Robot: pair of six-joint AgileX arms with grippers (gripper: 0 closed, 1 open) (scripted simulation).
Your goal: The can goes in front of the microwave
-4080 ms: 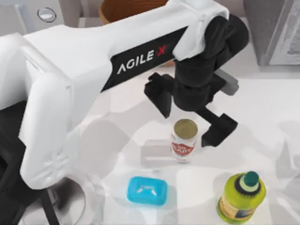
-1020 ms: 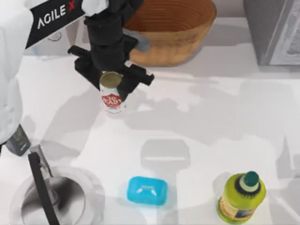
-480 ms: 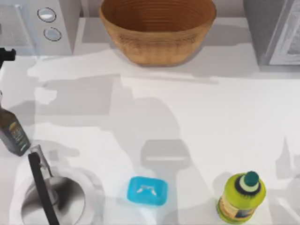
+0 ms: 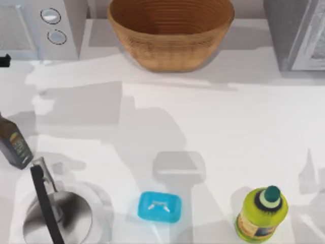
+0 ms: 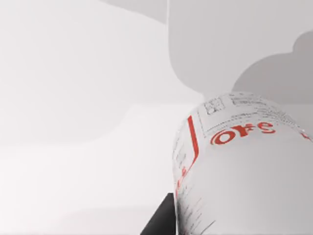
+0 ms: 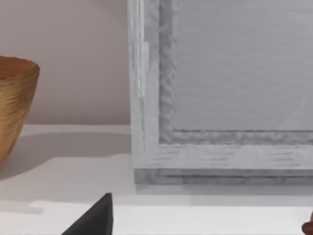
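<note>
The can [image 5: 244, 171], white with red print, looms close in the left wrist view. A dark finger [image 5: 161, 220] of my left gripper lies against its side, so that gripper is shut on the can above the white table. In the top view a dark sliver of my left gripper [image 4: 4, 61] pokes in at the left edge, just in front of the light grey microwave [image 4: 30, 30] with its two round dials. The right wrist view has one dark finger [image 6: 93, 218] of my right gripper, parked facing the darker grey appliance [image 6: 220, 98], with nothing in its grasp.
A wicker basket [image 4: 170, 30] stands at the back middle and the darker grey appliance [image 4: 297, 33] at the back right. A dark bottle [image 4: 14, 145] and a sink [image 4: 58, 216] sit front left. A blue soap [image 4: 159, 206] and a yellow-green bottle [image 4: 261, 213] are at the front.
My left arm carried the can from the table's middle to the far left and out of the top view. In the last half second only its dark sliver shifted slightly.
</note>
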